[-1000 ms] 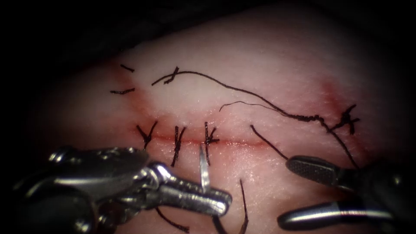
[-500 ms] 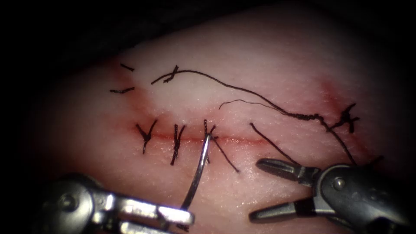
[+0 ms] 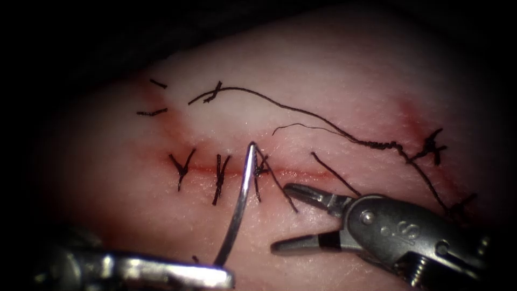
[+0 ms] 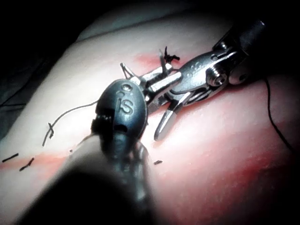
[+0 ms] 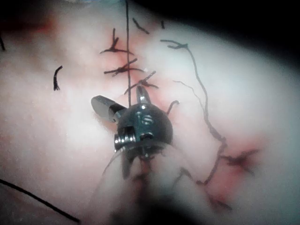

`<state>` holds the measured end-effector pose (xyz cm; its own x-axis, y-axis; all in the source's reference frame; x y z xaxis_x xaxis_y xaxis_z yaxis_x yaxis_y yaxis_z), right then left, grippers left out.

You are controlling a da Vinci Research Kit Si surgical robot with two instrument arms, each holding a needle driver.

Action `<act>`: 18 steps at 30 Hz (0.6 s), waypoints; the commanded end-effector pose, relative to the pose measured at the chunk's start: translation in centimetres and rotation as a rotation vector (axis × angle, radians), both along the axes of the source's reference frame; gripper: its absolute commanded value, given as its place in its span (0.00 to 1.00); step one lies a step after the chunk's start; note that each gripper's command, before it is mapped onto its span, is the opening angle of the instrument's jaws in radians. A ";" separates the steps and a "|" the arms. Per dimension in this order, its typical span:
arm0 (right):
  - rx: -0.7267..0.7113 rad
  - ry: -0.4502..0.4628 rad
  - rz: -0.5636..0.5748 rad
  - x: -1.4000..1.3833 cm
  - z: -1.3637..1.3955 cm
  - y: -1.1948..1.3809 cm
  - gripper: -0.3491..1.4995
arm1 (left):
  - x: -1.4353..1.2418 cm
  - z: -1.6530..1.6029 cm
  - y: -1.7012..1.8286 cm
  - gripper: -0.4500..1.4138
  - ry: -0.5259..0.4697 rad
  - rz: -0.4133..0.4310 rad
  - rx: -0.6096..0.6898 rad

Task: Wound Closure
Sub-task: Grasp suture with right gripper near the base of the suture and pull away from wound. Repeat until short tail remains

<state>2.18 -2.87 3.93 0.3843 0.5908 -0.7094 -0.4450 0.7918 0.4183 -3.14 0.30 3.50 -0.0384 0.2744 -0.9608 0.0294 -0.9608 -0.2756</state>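
**A:** Endoscope view first. What does your left tool (image 3: 215, 276) hold?

**B:** Your left tool's jaws are clamped on the needle (image 3: 240, 202) at its lower end, near the picture's bottom edge. From there the needle curves up over the tissue (image 3: 334, 81) to its other end, just above the cut (image 3: 301, 174), beside the third stitch (image 3: 259, 172) from the left. You cannot tell from here whether that upper end touches the tissue; the body of the needle lies free above it.

**A:** And my right tool (image 3: 285, 218)?

**B:** Your right tool's jaws stand apart and hold nothing. The upper jaw lies just below the cut, right of the needle, near a strand of thread (image 3: 280, 186) that slants down from the needle's upper end. The lower jaw points left, further down the tissue.

**A:** What else lies on the tissue?

**B:** Two more stitches (image 3: 182, 167) cross the cut left of the needle. A long thread (image 3: 301, 113) runs over the upper tissue to a knot (image 3: 431, 146) at the right. Red fluid (image 3: 202, 170) lines the cut.

**A:** Right wrist view?

**B:** Your right tool (image 5: 124, 101) shows there with its jaws apart, just beside the stitches.
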 end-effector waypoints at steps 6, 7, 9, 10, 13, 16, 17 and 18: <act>0.077 -0.094 0.034 0.07 -0.02 0.02 0.00 | 0.01 0.02 0.07 0.00 -0.012 -0.010 -0.010; 0.105 -0.114 0.038 0.08 -0.06 -0.03 0.00 | 0.01 0.04 0.05 0.00 -0.015 -0.018 -0.012; 0.110 -0.118 0.043 0.09 -0.08 -0.06 0.00 | 0.01 0.05 0.03 0.00 -0.014 -0.017 -0.014; 0.123 -0.117 0.054 0.11 -0.12 -0.12 0.00 | 0.02 0.06 0.01 0.00 -0.013 -0.017 -0.017; 0.141 -0.120 0.058 0.17 -0.27 -0.30 0.00 | 0.04 0.10 -0.14 0.00 -0.004 -0.015 -0.030; 0.155 -0.109 0.058 0.25 -0.48 -0.51 0.00 | 0.08 0.14 -0.35 0.00 0.018 -0.018 -0.049; 0.154 -0.102 0.057 0.28 -0.56 -0.57 0.00 | 0.09 0.15 -0.42 0.00 0.022 -0.017 -0.055; 0.154 -0.093 0.054 0.31 -0.63 -0.62 0.00 | 0.12 0.15 -0.51 0.00 0.030 -0.017 -0.068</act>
<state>2.35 -3.55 3.28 0.4125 0.7134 -0.5666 -0.5309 0.6936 0.4868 -2.96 -0.37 3.63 -0.0690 0.2125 -0.9747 0.0053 -0.9770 -0.2134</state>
